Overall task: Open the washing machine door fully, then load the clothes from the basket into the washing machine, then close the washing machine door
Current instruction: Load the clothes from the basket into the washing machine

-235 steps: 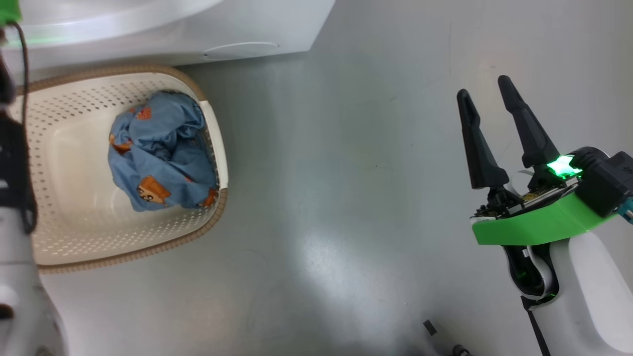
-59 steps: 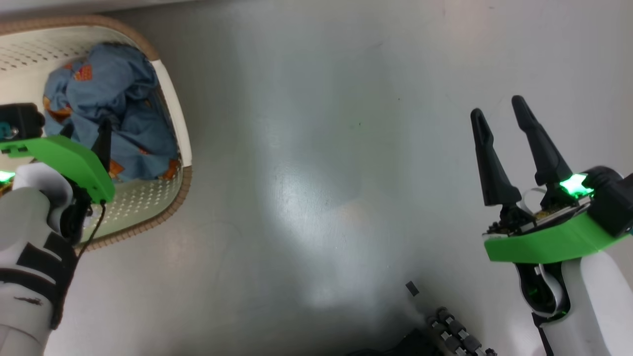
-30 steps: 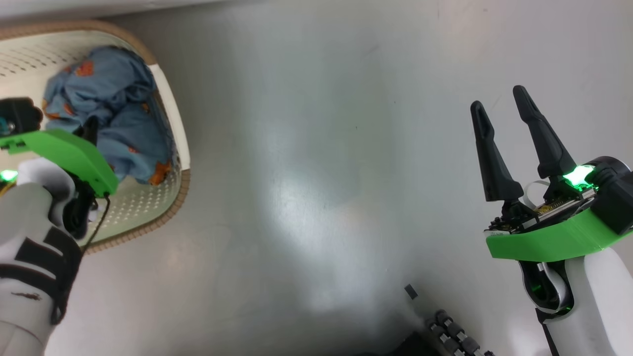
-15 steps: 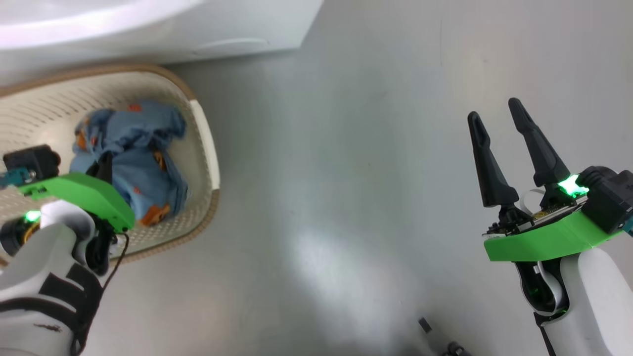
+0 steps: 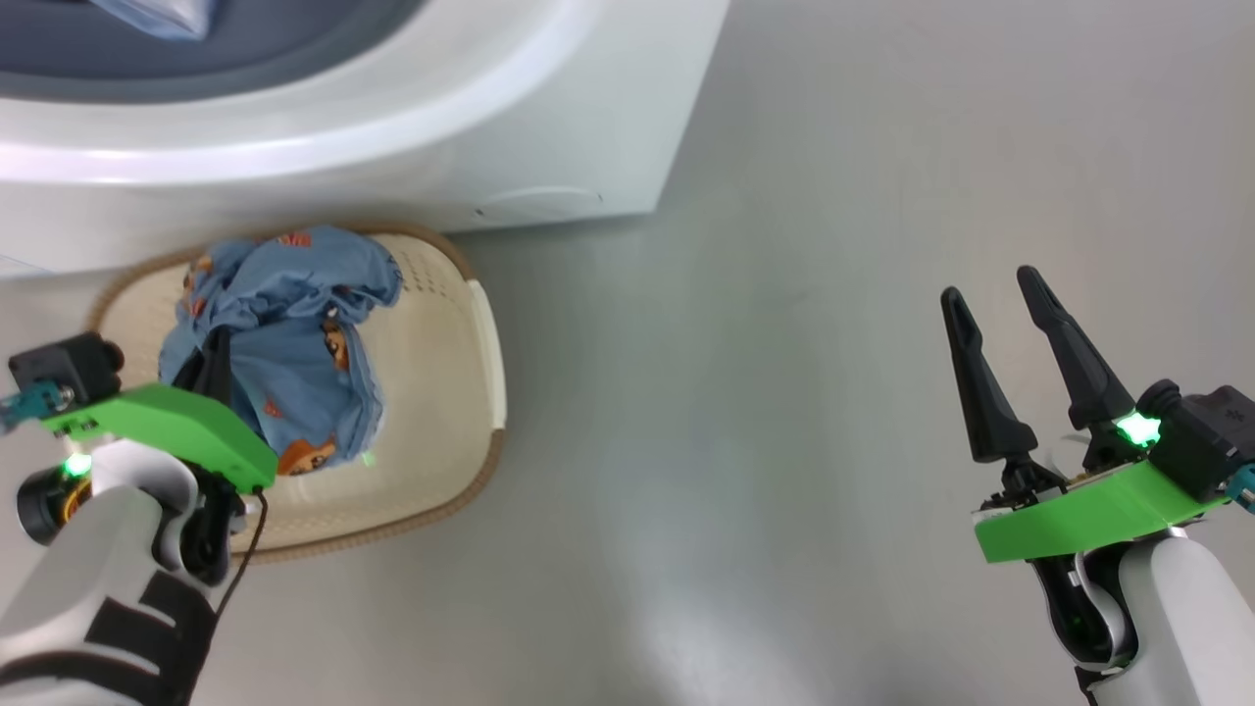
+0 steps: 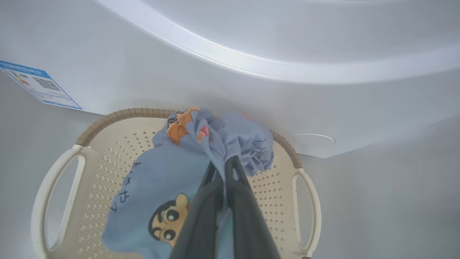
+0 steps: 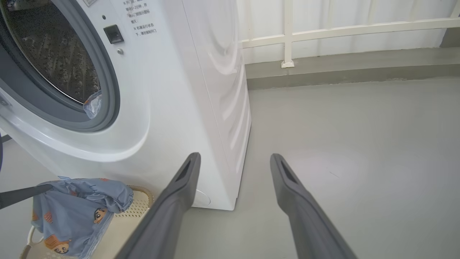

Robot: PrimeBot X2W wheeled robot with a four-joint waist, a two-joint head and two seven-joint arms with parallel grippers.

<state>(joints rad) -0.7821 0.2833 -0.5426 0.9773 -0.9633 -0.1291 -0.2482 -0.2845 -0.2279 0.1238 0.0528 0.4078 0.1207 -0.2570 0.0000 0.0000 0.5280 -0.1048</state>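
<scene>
The blue garment (image 5: pixel 284 343) with orange cartoon prints hangs bunched over the cream basket (image 5: pixel 431 510), and my left gripper (image 5: pixel 214 358) is shut on it. In the left wrist view the closed gripper (image 6: pixel 224 163) pinches the cloth (image 6: pixel 161 180) above the basket's rim (image 6: pixel 107 120). The white washing machine (image 5: pixel 392 127) stands just behind the basket. A pale garment (image 7: pixel 92 104) lies on the grey gasket at the drum's mouth. My right gripper (image 5: pixel 1000 314) is open over bare floor, far right. The door is out of view.
The washer's front wall (image 7: pixel 222 90) and the round filter cap (image 6: pixel 314 136) are close behind the basket. A blue label sticker (image 6: pixel 39 84) is on the washer's front. Grey floor (image 5: pixel 735 441) spreads to the right, ending at a white railing (image 7: pixel 323 32).
The head camera has tilted up, bringing the washer's drum mouth into view. My left gripper has come down and shut on the blue garment. The right gripper stays open.
</scene>
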